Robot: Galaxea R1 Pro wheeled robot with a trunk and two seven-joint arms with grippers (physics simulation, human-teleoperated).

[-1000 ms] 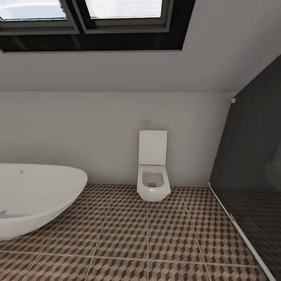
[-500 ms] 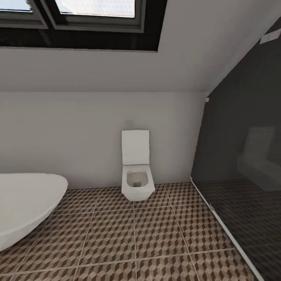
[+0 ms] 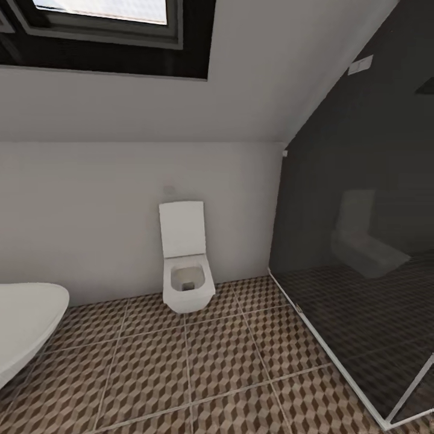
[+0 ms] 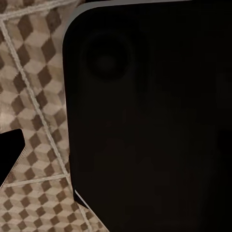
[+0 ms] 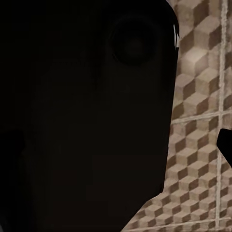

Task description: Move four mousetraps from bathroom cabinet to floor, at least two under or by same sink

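Note:
The bathroom floor (image 3: 199, 367) of brown-and-beige cube tiles spreads ahead of me in the head view. It also shows past a large black part of my own body in the left wrist view (image 4: 34, 96) and the right wrist view (image 5: 203, 96). A dark fingertip (image 4: 9, 154) of my left gripper sits at the picture's edge, and a fingertip (image 5: 226, 145) of my right gripper sits at the opposite edge, so both stand spread with nothing held. The mousetraps, the cabinet and the bathroom sink are out of view.
A white wall-hung toilet (image 3: 187, 265) with its lid up stands against the far wall. The rim of a white bathtub (image 3: 24, 319) juts in at the left. A dark glass shower screen (image 3: 361, 241) closes off the right side. A skylight (image 3: 108, 24) sits in the sloped ceiling.
The head view has swung to the right: toilet and bathtub have slid left in the picture and more of the glass shower screen shows. Nothing in the room has moved.

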